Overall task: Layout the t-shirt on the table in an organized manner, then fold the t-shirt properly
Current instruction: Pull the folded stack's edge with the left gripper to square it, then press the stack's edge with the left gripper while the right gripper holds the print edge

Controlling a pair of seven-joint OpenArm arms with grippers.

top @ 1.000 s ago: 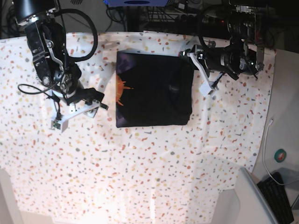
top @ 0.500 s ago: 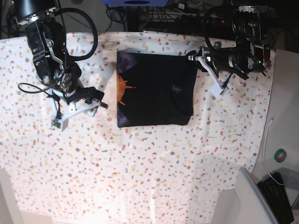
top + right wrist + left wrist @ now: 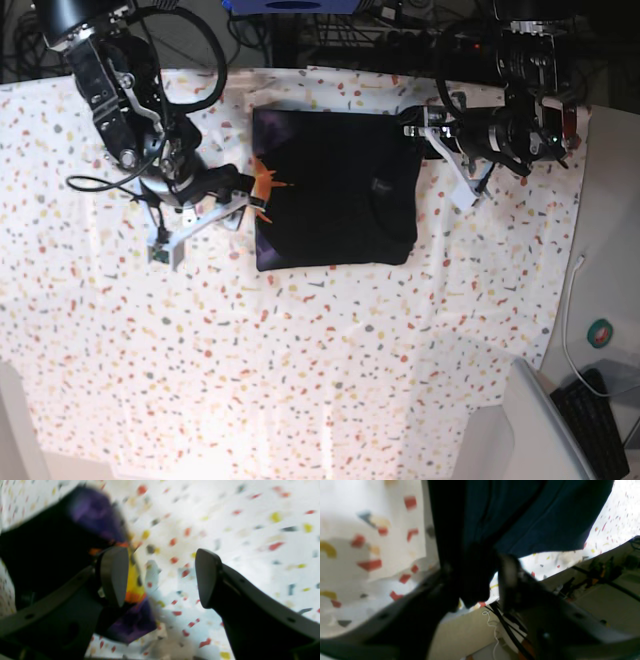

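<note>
The black t-shirt [image 3: 335, 190] lies folded into a rectangle at the back middle of the speckled table [image 3: 300, 350], with its orange-and-purple print at the left edge. My right gripper [image 3: 250, 196] is open at that printed edge. In the right wrist view the right gripper [image 3: 160, 577] has one finger [image 3: 113, 576] over the print [image 3: 135, 585] and the other over bare cloth. My left gripper [image 3: 412, 125] is at the shirt's far right corner. In the left wrist view the left gripper [image 3: 475, 580] has dark fabric [image 3: 532, 517] filling the gap between its jaws.
The table's right edge is close to my left arm, with a plain white side surface [image 3: 610, 250] beyond it. A white cable [image 3: 568, 310], a round green object [image 3: 600, 333] and a keyboard [image 3: 595, 420] lie there. Cables and equipment [image 3: 350, 30] sit behind the table.
My right gripper has moved right, up to the shirt's printed left edge. My left gripper has moved slightly right at the shirt's far right corner. The shirt has shifted slightly to the right.
</note>
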